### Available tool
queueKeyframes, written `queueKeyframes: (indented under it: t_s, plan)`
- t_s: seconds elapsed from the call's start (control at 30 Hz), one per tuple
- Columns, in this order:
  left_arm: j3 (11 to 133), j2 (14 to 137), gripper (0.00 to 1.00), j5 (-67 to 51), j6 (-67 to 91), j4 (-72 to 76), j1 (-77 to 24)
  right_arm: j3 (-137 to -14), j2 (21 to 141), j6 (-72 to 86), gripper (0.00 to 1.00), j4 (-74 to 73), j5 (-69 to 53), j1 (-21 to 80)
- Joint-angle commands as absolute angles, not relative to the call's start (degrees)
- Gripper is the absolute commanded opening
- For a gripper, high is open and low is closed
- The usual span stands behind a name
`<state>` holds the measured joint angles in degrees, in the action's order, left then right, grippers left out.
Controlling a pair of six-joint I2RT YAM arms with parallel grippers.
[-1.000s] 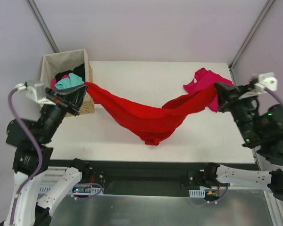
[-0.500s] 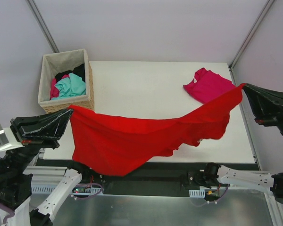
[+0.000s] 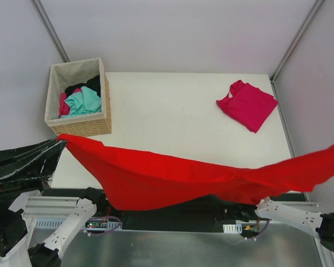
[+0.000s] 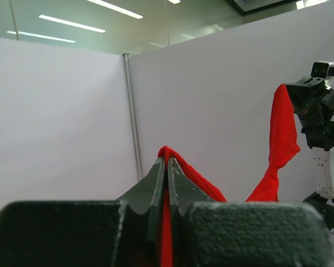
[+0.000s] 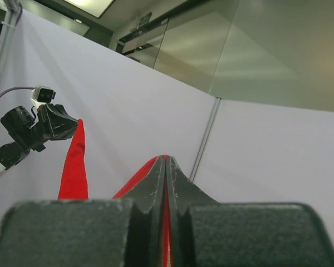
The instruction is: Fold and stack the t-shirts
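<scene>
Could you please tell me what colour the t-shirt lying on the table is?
The t-shirt is magenta-pink, clearest in the top external view.

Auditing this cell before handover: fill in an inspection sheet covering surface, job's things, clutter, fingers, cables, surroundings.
Surface: white table, near edge hidden by cloth.
Job's things: red t-shirt stretched in the air between both arms; pink t-shirt folded at far right.
Clutter: basket of clothes at far-left corner.
Grippers: left gripper and right gripper, fingers shut on the red t-shirt.
Cables: thin wires by the arm bases.
Surroundings: pale partition walls.
</scene>
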<state>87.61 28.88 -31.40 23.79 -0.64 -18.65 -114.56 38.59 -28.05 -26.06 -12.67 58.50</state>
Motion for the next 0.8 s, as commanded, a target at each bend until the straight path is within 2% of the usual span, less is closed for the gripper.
queueKeyframes:
  t_s: [0.0, 0.17, 0.3, 0.47, 0.63, 0.77]
  plan:
    - [90.96, 29.71, 0.00, -33.93, 27.42, 8.61, -18.37, -116.98, 40.08, -24.61, 0.01, -22.50, -22.49, 54.50]
    - [93.07, 30.58, 0.00, -33.84, 28.21, 9.84, -18.37, -120.76, 41.83, -22.50, 0.01, -22.67, -25.13, 50.98]
    - [89.50, 30.15, 0.00, -32.26, 27.86, 9.84, -18.37, -118.40, 42.10, -22.85, 0.01, -22.85, -22.34, 49.40]
    - [78.52, 29.09, 0.00, -24.98, 25.58, 9.67, -18.46, -110.14, 41.49, -27.76, 0.01, -23.38, -9.52, 49.48]
    - [67.34, 30.85, 0.00, -17.16, 23.12, 10.46, -18.54, -95.67, 41.66, -30.58, 0.01, -20.05, 8.30, 50.18]
    - [56.29, 33.22, 0.00, -12.50, 22.76, 13.53, -18.46, -83.61, 42.36, -29.97, 0.01, -14.61, 17.04, 50.10]
